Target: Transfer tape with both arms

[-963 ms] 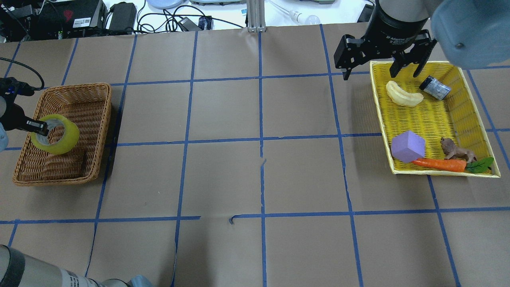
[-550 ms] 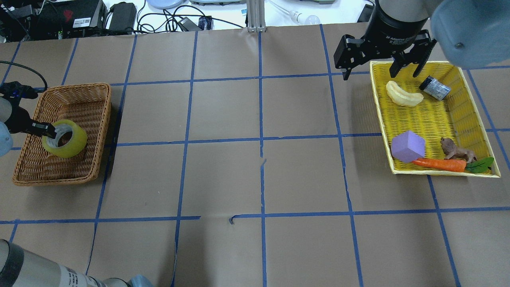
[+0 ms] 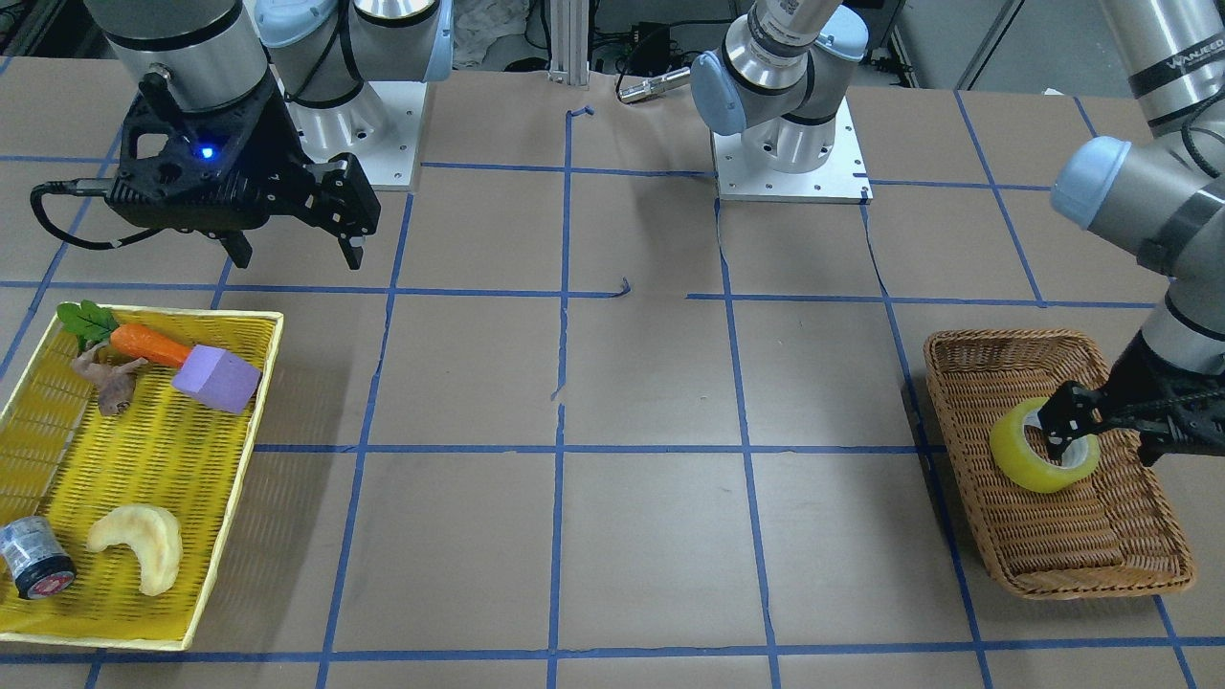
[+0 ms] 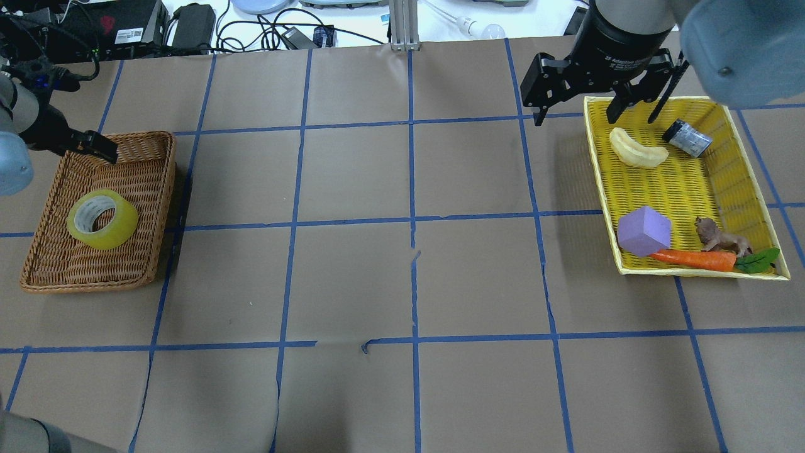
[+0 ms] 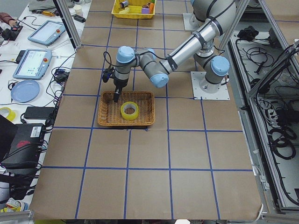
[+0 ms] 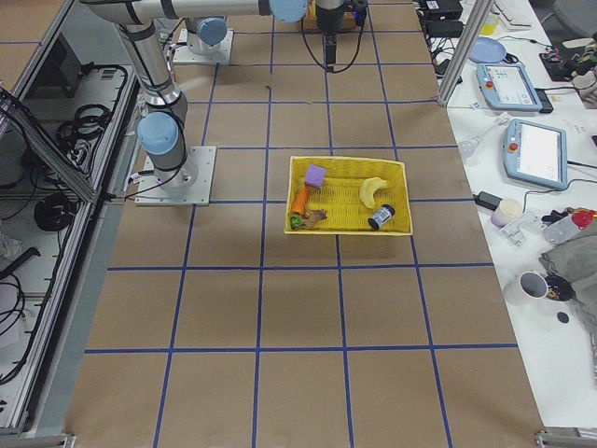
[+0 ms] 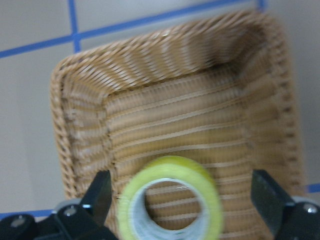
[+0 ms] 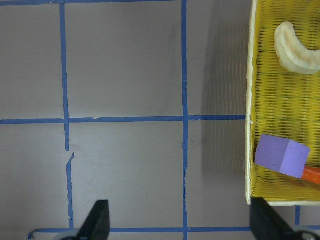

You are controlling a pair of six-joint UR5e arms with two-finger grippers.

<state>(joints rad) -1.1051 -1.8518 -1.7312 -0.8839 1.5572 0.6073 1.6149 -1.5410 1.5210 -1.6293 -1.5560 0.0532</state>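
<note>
Overhead view: tape lies in the basket, leaning a bit, hole up. L tool hangs by the basket's far corner, apart from the tape. R tool is way off on the other side, by the rim of the yellow tray. Its fingers are spread and hold nothing. Bare worktop lies btwn them.

What could go wrong: the tape is round and smooth, so if L tool pinches it off-center it may slip or roll. A finger could also catch the woven wall and tug the basket along, bc it looks light. The 2 tools are well apart, so a pass in the air needs both to meet. A bad match and the tape drops.

L wrist cam shows L tool's fingers spread wide w/ the tape low btwn them, not pinched. Overhead sees that tool edge-on, so no gap shows. Front view makes the tool tip look like it sits in the tape's hole, but overhead shows it off to one side. Overhead is right.
</note>
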